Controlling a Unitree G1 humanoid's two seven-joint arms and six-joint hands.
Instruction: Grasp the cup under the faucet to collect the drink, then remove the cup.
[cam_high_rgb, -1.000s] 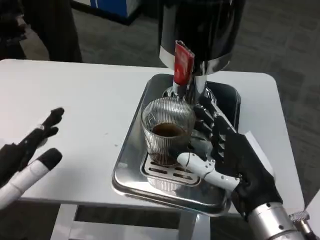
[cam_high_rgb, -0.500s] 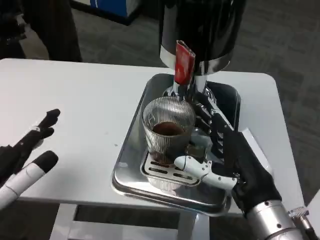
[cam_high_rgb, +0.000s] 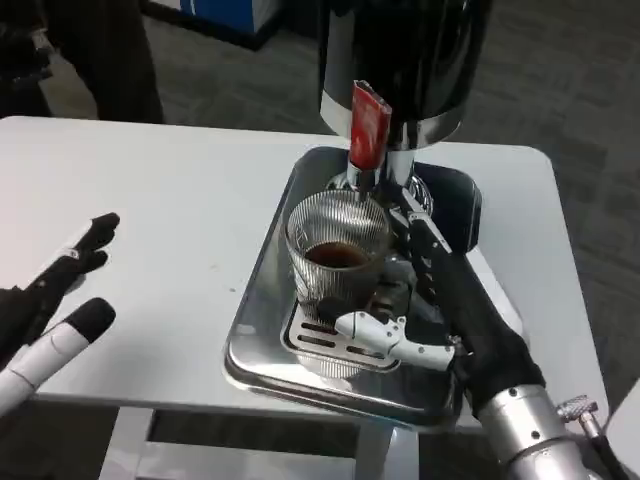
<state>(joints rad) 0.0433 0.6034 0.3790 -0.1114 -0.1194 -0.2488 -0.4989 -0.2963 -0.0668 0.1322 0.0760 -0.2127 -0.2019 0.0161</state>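
**Mira:** Since a second ago the right hand (cam_high_rgb: 432, 300) has slid in closer to the cup (cam_high_rgb: 337, 262), its thumb now reaching lower along the front of the glass and its fingers (cam_high_rgb: 418, 232) beside the cup's right side. It is close around the cup, though I can't tell whether it has closed on it, or how firm any hold is. The cup itself has not shifted.

**Jon:** And the cup's place?

**Mira:** Standing upright on the drip tray (cam_high_rgb: 262, 345), directly below the faucet (cam_high_rgb: 362, 182) and its red lever (cam_high_rgb: 368, 126). Dark drink covers the bottom part; the ribbed glass above it is bare.

**Jon:** The other hand?

**Mira:** The left hand (cam_high_rgb: 52, 300) waits well to the left of the cup, over the white table (cam_high_rgb: 180, 190), fingers apart and holding nothing.

**Jon:** So how should the hold be finished?

**Mira:** My judgement: close evenly on both sides of the cup before lifting. The ribs should help the grip, but the glass looks slick. Keep it level, since liquid is inside, and draw it toward the robot, away from the faucet, before raising it, so the rim doesn't catch the spout.
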